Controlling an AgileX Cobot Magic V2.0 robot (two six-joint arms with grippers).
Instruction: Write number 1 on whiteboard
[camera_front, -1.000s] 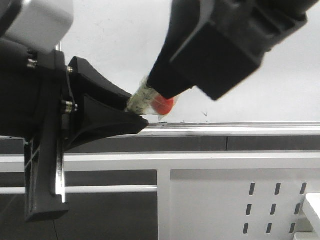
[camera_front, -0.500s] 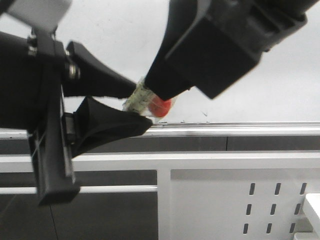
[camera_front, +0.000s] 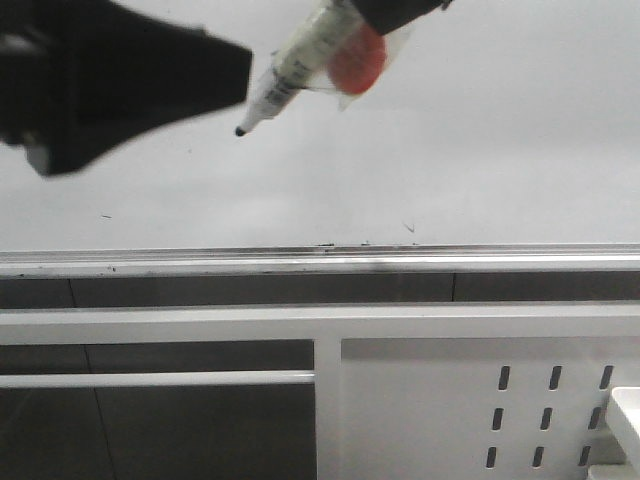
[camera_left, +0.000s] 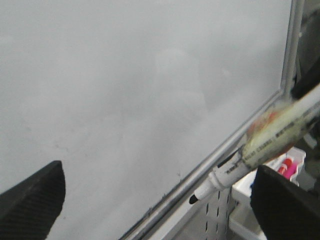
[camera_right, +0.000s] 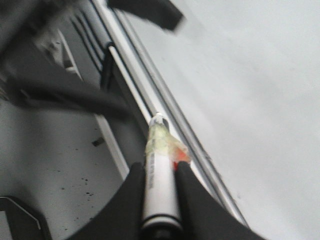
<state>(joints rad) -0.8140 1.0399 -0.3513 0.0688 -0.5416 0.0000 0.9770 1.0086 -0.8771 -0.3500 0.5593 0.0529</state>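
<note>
The whiteboard (camera_front: 480, 150) fills the upper front view, with its silver tray rail (camera_front: 400, 262) below. It bears only tiny specks; no number 1 stroke shows. My right gripper (camera_right: 160, 172) is shut on a white marker (camera_front: 300, 60) with yellowed tape and a red patch. Its bare black tip (camera_front: 240, 131) hangs in front of the board; I cannot tell if it touches. My left gripper (camera_left: 157, 172) is open and empty, its fingers (camera_front: 150, 75) just left of the tip. The marker (camera_left: 265, 142) lies close to one left finger.
A white panel with oval slots (camera_front: 450, 400) stands below the rail at the right. A white crossbar (camera_front: 150, 379) runs at the lower left. A white tray with red and pink markers (camera_left: 286, 167) sits beyond the board's corner.
The left jaws opened and let go of the marker's end. Both arms rose from the tray rail to high in front of the board. The black tip now shows bare.
</note>
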